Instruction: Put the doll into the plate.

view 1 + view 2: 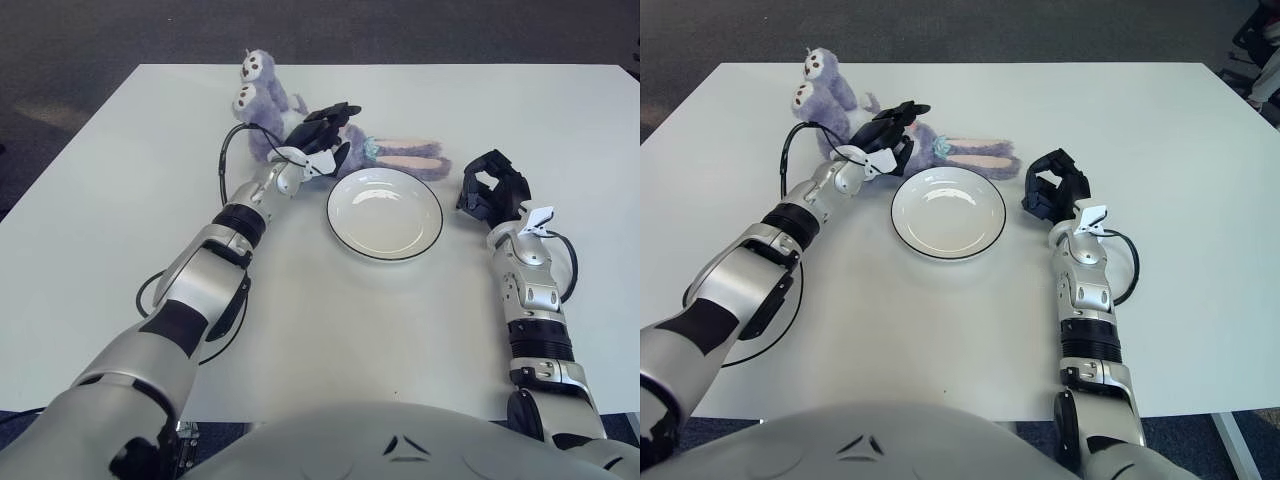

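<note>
The doll (262, 98) is a purple plush with two dark-padded feet and long pink-lined ears (408, 157). It lies on the white table just behind the plate. The plate (384, 213) is white with a dark rim and holds nothing. My left hand (322, 140) reaches over the doll's middle, with the black fingers above the body and the thumb below, open and not gripping it. The doll still lies on the table. My right hand (492, 190) shows just right of the plate, fingers curled, holding nothing.
The white table (110, 200) spans the view, with dark carpet behind its far edge. A black cable (226, 165) loops from my left wrist over the table near the doll. Another cable (570, 262) loops beside my right forearm.
</note>
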`<control>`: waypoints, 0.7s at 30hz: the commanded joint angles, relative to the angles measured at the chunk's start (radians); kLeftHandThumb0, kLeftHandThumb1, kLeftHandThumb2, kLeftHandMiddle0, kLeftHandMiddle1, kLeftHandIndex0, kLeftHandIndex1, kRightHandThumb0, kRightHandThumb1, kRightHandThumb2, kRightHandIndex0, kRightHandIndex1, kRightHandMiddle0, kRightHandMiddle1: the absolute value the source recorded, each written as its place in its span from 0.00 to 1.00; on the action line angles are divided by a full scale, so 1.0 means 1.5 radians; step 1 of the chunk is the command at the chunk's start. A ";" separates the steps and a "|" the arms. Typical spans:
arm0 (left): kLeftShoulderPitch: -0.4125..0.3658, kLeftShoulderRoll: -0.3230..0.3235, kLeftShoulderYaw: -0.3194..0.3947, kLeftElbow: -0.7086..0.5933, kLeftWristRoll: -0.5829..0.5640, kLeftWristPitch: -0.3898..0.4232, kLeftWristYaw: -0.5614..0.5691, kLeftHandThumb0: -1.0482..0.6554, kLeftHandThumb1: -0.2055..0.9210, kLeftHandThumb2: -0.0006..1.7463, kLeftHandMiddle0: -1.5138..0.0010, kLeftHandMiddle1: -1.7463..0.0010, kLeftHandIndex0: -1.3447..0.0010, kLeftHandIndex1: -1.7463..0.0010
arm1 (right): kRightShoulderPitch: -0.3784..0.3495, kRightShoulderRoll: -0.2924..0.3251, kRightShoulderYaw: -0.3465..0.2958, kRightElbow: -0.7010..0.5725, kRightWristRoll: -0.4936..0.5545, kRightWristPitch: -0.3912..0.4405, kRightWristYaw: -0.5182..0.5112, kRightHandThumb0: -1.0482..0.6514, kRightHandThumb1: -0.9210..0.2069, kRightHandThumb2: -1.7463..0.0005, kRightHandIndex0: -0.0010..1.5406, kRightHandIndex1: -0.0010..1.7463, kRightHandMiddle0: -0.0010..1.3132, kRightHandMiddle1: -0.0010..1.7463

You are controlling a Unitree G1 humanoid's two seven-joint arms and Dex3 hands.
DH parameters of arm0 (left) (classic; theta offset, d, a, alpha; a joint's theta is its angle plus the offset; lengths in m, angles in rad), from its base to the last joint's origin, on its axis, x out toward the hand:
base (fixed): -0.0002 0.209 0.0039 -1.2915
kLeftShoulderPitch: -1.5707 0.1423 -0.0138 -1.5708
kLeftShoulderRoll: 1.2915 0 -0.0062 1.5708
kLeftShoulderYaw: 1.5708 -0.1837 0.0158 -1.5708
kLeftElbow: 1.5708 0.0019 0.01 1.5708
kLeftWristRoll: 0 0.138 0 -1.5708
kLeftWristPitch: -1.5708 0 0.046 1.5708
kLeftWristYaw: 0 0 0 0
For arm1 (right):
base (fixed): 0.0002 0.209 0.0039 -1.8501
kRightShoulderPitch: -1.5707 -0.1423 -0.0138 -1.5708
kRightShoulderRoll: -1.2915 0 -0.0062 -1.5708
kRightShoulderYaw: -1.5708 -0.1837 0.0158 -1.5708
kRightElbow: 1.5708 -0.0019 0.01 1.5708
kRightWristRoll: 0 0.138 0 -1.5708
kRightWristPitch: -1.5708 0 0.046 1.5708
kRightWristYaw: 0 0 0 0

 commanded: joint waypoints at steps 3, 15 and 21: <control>-0.010 -0.027 -0.014 0.022 0.002 0.001 -0.012 0.06 1.00 0.75 0.81 0.92 1.00 0.61 | 0.051 0.019 0.008 0.024 -0.011 0.027 -0.010 0.38 0.31 0.43 0.59 1.00 0.32 1.00; -0.020 -0.030 -0.031 0.026 0.018 0.007 0.003 0.05 1.00 0.76 0.82 0.93 1.00 0.61 | 0.052 0.023 0.008 0.019 -0.005 0.028 0.000 0.38 0.31 0.43 0.59 1.00 0.32 1.00; -0.014 -0.028 -0.035 0.012 0.019 -0.006 0.024 0.07 1.00 0.75 0.82 0.93 1.00 0.61 | 0.052 0.020 0.009 0.020 -0.010 0.031 0.000 0.38 0.31 0.43 0.59 1.00 0.32 1.00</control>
